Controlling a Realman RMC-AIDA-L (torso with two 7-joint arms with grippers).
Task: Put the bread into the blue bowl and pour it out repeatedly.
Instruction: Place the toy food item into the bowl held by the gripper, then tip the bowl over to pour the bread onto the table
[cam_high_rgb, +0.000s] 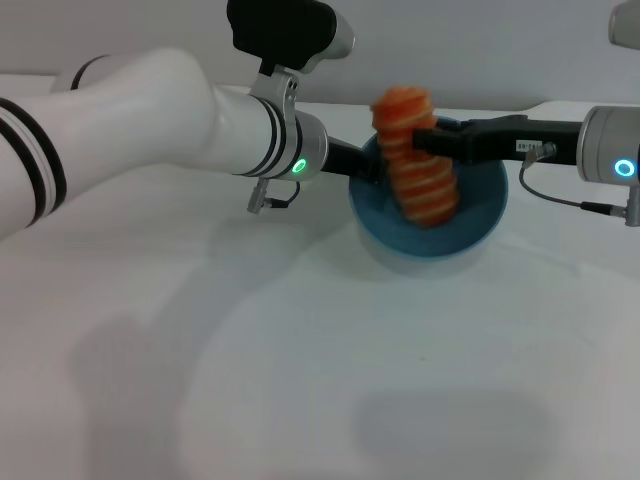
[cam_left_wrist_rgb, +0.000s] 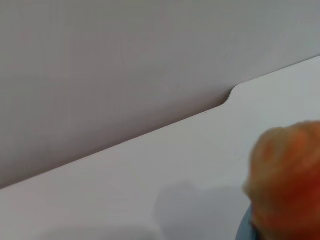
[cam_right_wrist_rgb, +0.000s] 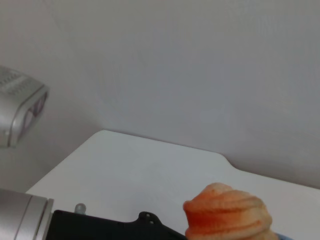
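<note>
On the white counter (cam_high_rgb: 300, 380) at the far middle of the head view, the robot's two arms meet at the blue bowl (cam_high_rgb: 470, 235). The left arm, large and white, stretches across from the left side, and its left end effector (cam_high_rgb: 365, 168) reaches the bowl's left rim; whether it is clamped on the rim cannot be told. The right arm comes in level from the right, and its dark right end effector (cam_high_rgb: 428, 142) is letting go of the bread (cam_high_rgb: 418, 160) partway down its length. The bowl is tilted so its opening faces the camera. The bread stands nearly upright, long axis running top to bottom and leaning slightly, its lower end inside the bowl, its upper end rising above the rim, its orange-and-cream ridges facing the camera. The left wrist view adds only the bread's (cam_left_wrist_rgb: 287, 185) blurred orange end close up beside a sliver of blue rim (cam_left_wrist_rgb: 244, 227). The right wrist view shows the bread's (cam_right_wrist_rgb: 227, 212) ridged end and the left arm's dark end effector (cam_right_wrist_rgb: 110, 227) lying beside it.
</note>
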